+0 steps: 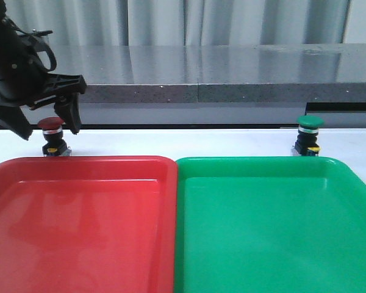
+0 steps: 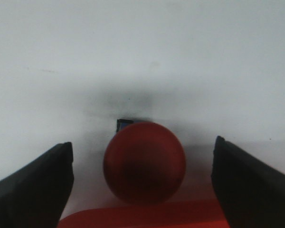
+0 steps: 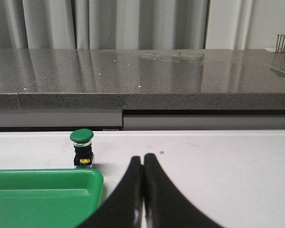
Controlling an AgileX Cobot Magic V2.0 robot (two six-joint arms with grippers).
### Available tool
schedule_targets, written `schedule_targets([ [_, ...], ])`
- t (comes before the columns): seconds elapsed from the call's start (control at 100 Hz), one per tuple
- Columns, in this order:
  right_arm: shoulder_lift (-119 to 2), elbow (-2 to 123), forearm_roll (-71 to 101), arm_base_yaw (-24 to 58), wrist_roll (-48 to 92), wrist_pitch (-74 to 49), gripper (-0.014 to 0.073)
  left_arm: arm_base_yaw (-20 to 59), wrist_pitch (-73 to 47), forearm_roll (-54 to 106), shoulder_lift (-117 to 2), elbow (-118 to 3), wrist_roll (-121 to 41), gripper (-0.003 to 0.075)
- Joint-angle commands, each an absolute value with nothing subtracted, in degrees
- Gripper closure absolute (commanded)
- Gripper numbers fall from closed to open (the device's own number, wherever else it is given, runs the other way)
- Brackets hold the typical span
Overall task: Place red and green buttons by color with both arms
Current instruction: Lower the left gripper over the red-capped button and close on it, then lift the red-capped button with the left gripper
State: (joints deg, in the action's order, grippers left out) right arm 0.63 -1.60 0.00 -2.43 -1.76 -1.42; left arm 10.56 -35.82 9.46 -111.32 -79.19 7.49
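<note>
1. White table [image 1: 189, 139]: a bare strip runs between the far rims of the two trays and the grey counter ledge [image 1: 232, 91] behind; both buttons stand upright on this strip.
2. Red tray [image 1: 79, 226], one, on the robot's left; green tray [image 1: 274, 226], one, on its right. Their inner rims meet at the middle of the front view, leaving no gap. Both tray floors are bare.
3. Red button [image 1: 51, 135], one: on the table just beyond the far rim of the red tray, near that tray's left corner, outside the tray.
4. Green button [image 1: 308, 134], one: on the table just beyond the far rim of the green tray, toward its right corner, outside the tray and well apart from the red button.
5. Left gripper [image 1: 49, 125]: fingers spread wide, one on each side of the red cap. In the left wrist view, white table shows between the cap [image 2: 144, 162] and each finger [image 2: 35, 185], so there is no contact.
6. Right gripper [image 3: 143, 190]: seen only in the right wrist view, fingers pressed together, holding nothing. The green button [image 3: 82, 148] stands apart from it, beside the green tray's corner [image 3: 92, 175], with open table around the fingertips.
</note>
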Motion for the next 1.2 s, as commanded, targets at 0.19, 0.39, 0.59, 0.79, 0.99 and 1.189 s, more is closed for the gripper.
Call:
schedule_targets([
  [0.19,1.9,-0.5,-0.4,-2.6,-1.8,3.7,0.0658,10.8,-32.6,9.7,-109.4,-81.0,7.4,0.0158],
  [0.39,1.9,-0.5,-0.4,-2.6,-1.8,3.7,0.0658,10.8,-31.8,9.7,-109.7,-81.0,7.4,0.03],
  [0.59,1.9,-0.5,-0.4,-2.6,-1.8,3.7,0.0658,10.8,-31.3,9.7,-109.7,-81.0,7.4,0.0504],
  [0.79,1.9,-0.5,-0.4,-2.6,-1.8,3.7,0.0658,10.8,-31.2,9.5,-109.6,-81.0,7.4,0.0577],
  [0.99,1.9,-0.5,-0.4,-2.6,-1.8,3.7,0.0658,10.8,-31.3,9.3,-106.0,-81.0,7.4,0.0577],
  [1.189,1.9,-0.5,-0.4,-2.6,-1.8,3.7,0.0658,12.3,-32.8,8.6,-101.0,-80.6,10.5,0.0576],
])
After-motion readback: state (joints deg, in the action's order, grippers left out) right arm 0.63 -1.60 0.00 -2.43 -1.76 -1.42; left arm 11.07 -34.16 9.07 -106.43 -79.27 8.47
